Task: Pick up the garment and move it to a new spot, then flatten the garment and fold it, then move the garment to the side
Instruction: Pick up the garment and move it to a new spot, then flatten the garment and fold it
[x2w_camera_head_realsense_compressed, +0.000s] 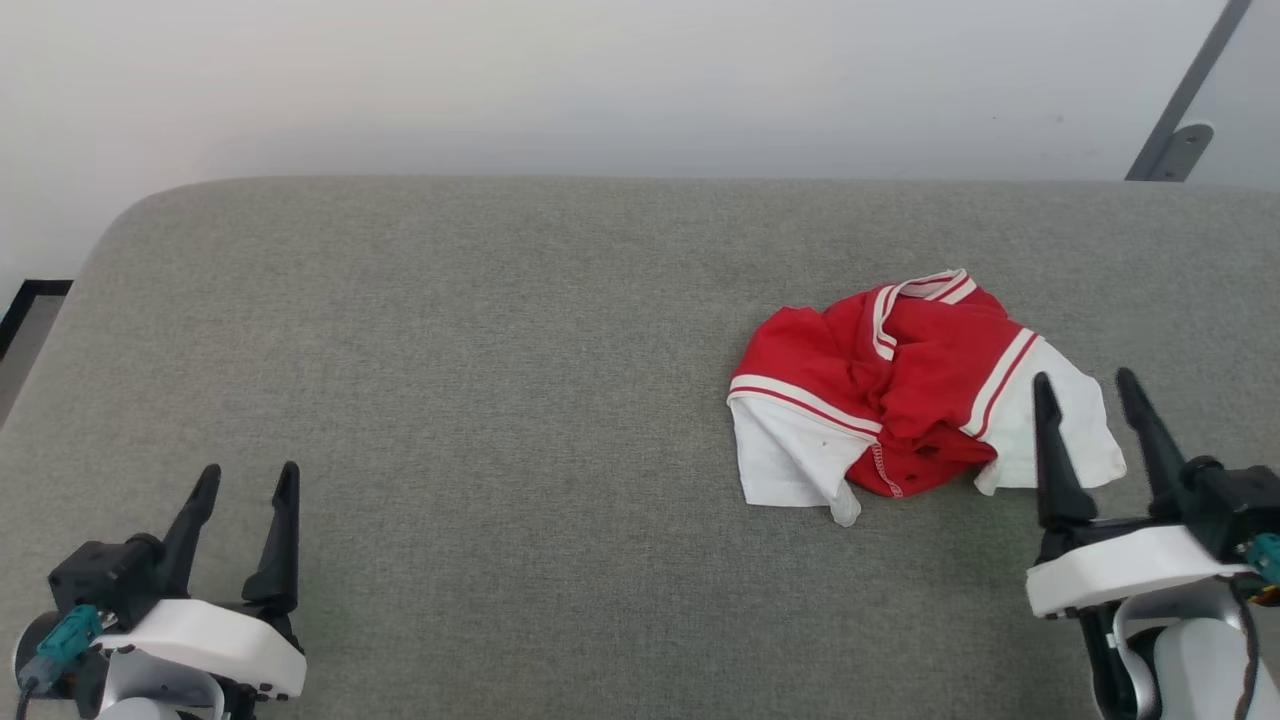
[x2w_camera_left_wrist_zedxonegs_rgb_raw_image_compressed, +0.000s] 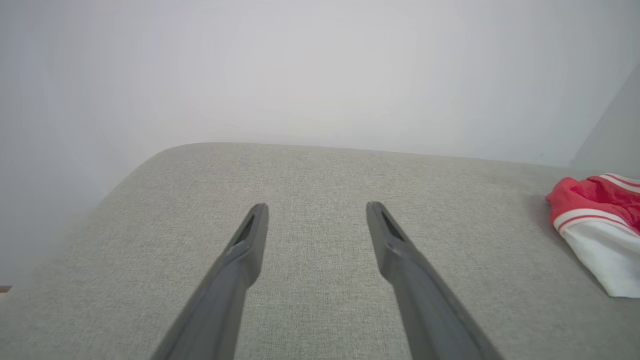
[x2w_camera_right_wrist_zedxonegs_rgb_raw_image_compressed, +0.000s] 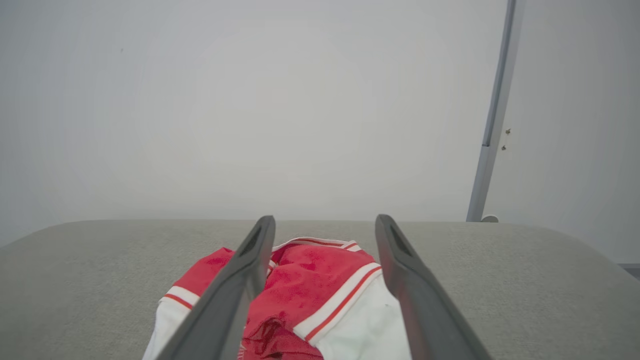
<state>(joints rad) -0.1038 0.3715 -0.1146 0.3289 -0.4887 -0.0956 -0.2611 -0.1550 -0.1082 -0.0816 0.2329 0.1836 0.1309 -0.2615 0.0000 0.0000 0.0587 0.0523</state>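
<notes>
My right gripper (x2w_camera_head_realsense_compressed: 1083, 376) and left gripper (x2w_camera_head_realsense_compressed: 250, 467) both stand wide open and empty, and with the garment (x2w_camera_head_realsense_compressed: 900, 380) bunched on the grey pad (x2w_camera_head_realsense_compressed: 500, 350) just ahead of my right one, a shallow pinch could catch only one sleeve and drag it.

Polo shirt (x2w_camera_head_realsense_compressed: 905, 385): bright red body, white sleeves and collar, red-and-white striped trim. Desk (x2w_camera_head_realsense_compressed: 500, 350): mottled grey weave. Left hand (x2w_camera_head_realsense_compressed: 250, 467), right hand (x2w_camera_head_realsense_compressed: 1083, 375): black fingers (x2w_camera_head_realsense_compressed: 1052, 455), white casing (x2w_camera_head_realsense_compressed: 1120, 575).
</notes>
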